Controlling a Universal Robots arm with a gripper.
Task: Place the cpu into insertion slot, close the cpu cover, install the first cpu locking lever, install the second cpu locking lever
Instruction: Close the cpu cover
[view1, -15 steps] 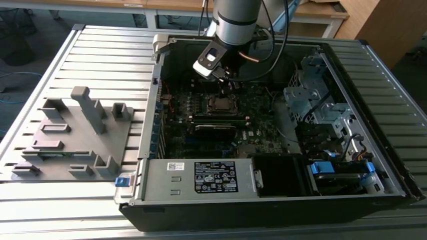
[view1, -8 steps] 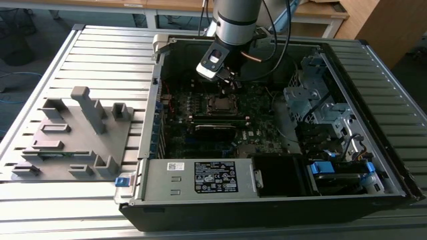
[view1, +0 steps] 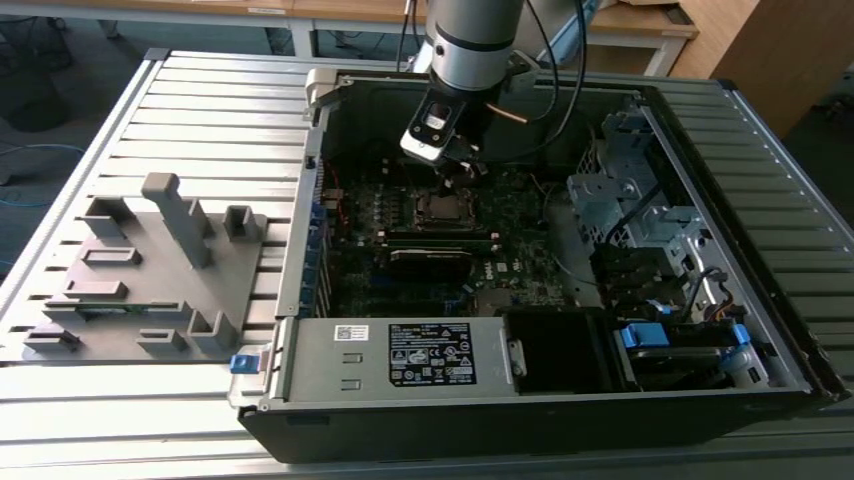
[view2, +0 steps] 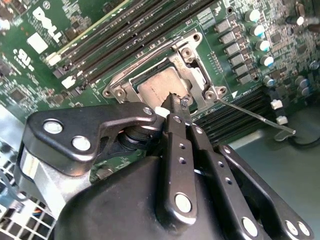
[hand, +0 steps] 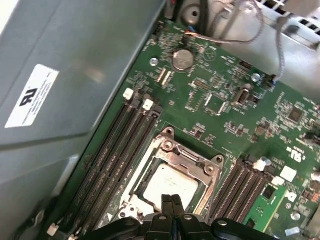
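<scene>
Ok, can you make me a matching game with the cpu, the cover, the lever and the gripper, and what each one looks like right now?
Things:
1. cpu
2. cover
3. lever
4. gripper

Looks like:
A. thin silver rod sticking out sideways
B. black, fingertips together at the cpu's edge
C. silver frame lying flat around the cpu
D. flat grey square in the frame's window

Pairs: 1-D, 2-C, 3-A, 4-B

Dull silver metal cpu (hand: 167, 182)
</scene>
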